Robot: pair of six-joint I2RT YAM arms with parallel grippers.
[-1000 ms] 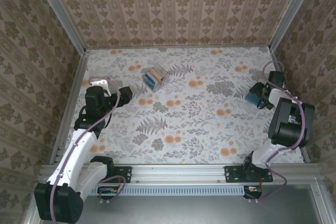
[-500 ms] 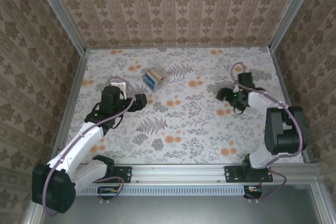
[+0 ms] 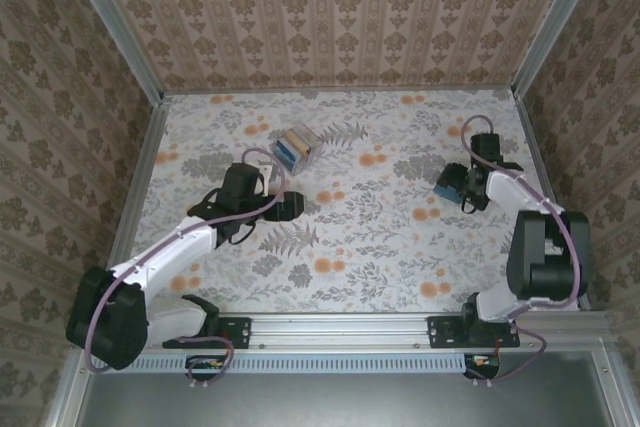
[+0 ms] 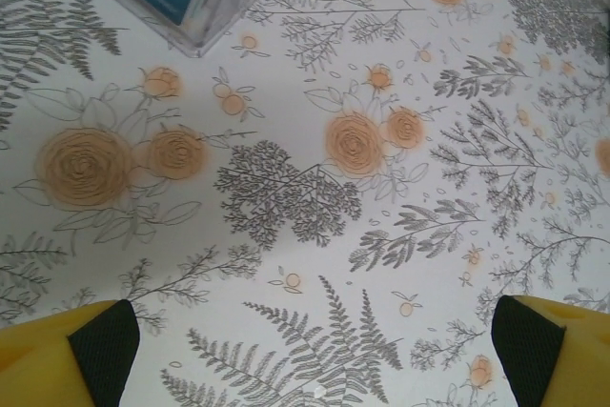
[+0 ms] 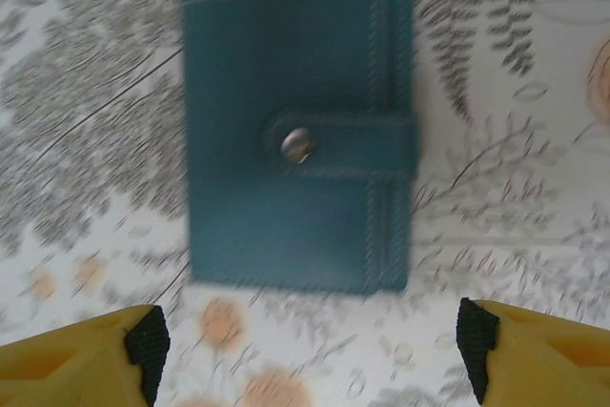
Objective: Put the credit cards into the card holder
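The card holder (image 5: 300, 135), a dark teal wallet, lies flat on the floral table with its snap strap fastened. My right gripper (image 5: 310, 350) hovers just short of it, open, with nothing between the yellow fingers (image 5: 143, 350). From above, the card holder (image 3: 447, 185) lies at the right, just left of the right gripper (image 3: 468, 192). The credit cards (image 3: 296, 145), blue, yellow and whitish, stand on edge in a small clear box (image 4: 205, 7). My left gripper (image 4: 315, 359) is open over bare table, nearer the front rail than that box. In the top view the left gripper (image 3: 287, 205) sits near the table's middle.
Patterned walls with metal rails (image 3: 135, 187) close the table in on three sides. The arm bases stand on the front rail (image 3: 340, 325). Open floral tabletop (image 3: 370, 237) stretches between the two grippers.
My left arm has reached right and down, toward the middle. My right gripper swung left, then back right; the card holder now lies further left than a second ago.
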